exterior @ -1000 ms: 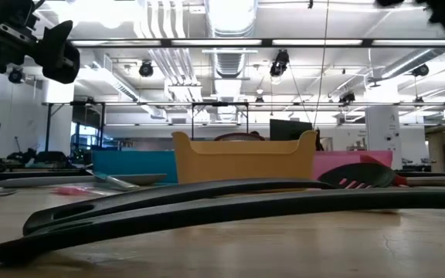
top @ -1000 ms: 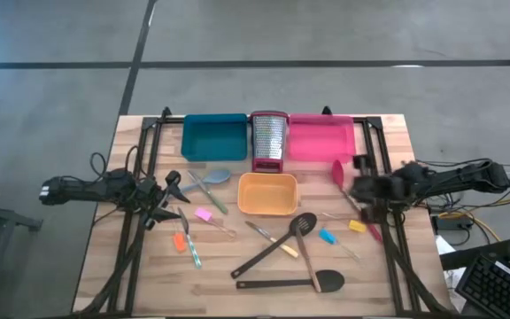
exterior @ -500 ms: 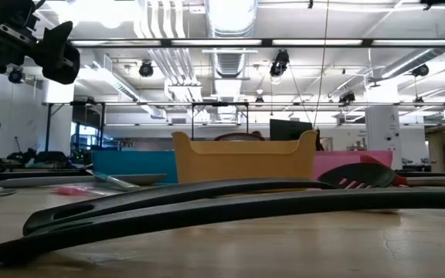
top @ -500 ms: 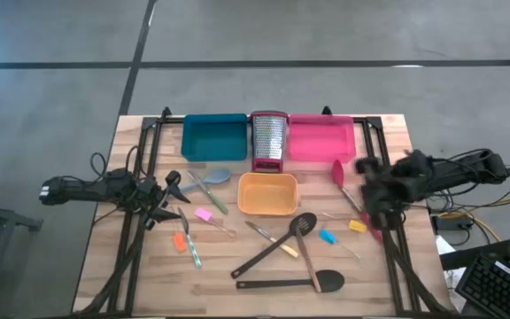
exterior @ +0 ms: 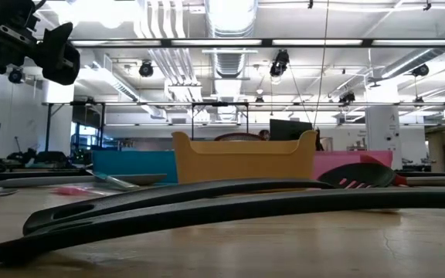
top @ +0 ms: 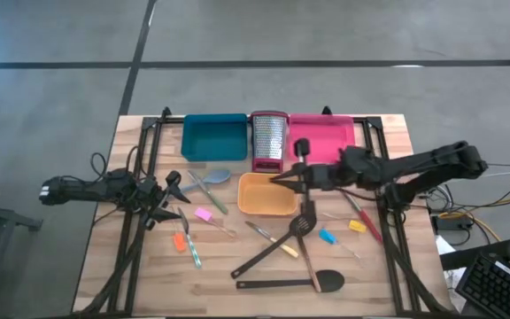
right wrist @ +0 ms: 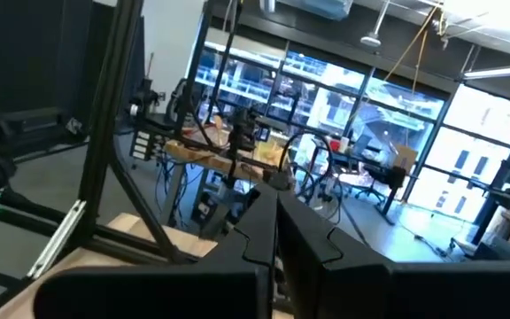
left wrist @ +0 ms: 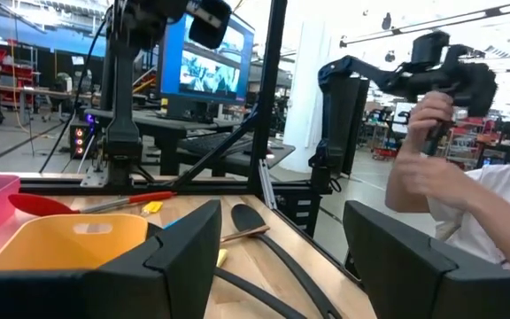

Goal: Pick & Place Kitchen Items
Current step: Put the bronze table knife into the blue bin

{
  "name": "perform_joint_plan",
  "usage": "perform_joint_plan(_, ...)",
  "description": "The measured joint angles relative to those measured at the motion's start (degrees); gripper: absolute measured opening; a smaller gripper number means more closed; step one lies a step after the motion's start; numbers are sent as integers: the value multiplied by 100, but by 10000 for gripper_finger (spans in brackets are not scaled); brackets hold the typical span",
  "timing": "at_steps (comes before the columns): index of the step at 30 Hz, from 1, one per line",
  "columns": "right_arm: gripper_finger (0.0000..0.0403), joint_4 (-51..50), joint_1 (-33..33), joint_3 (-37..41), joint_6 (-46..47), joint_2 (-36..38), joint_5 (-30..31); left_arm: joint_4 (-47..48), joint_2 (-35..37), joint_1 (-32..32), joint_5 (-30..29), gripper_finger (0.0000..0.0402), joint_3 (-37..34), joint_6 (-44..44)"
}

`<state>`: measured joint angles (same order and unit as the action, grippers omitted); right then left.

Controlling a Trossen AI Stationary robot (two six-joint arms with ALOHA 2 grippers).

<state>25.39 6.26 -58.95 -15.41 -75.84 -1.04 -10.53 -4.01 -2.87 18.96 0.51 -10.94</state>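
Observation:
The kitchen items lie loose on the wooden table (top: pixel 149 283). A black slotted spatula (top: pixel 304 225), a long black spoon (top: pixel 292 283) and a brown wooden utensil are near the front, and a grey spoon (top: pixel 217 177) is left of the orange tray (top: pixel 266 202). Small pink (top: pixel 204 214), orange (top: pixel 180 242), blue (top: pixel 328 237) and yellow (top: pixel 357 226) pieces lie between them. My right gripper (top: pixel 275 180) is shut, holds nothing, and hangs high over the orange tray. My left gripper (top: pixel 177 197) stands open and still at the table's left.
A teal tray (top: pixel 213 139), a steel grater (top: pixel 269 140) and a pink tray (top: pixel 321 140) line the far edge. A red spatula (left wrist: pixel 96 203) lies right of the orange tray. In the left wrist view a person (left wrist: pixel 454 199) stands beyond the table's right side.
My right gripper has swung from the table's right edge toward the middle and has risen. It has tipped up to about level and now hangs over the orange tray, still shut. None of the things on the table has moved.

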Motion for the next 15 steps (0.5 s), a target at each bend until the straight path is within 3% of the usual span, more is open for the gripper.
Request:
perform_joint_plan(6,8,-1000,0,-1167,-439,-851,13,-2,2,-1,2,243,0,0)
perform_joint_plan(12,8,-2420,-97,-2021,50,-1638,5,5,0,1,0,243,-2,0)
perform_joint_plan(15,8,-2519,-185,-2228,-55,-1803,-170,24,-8,1,0,243,-2,0)
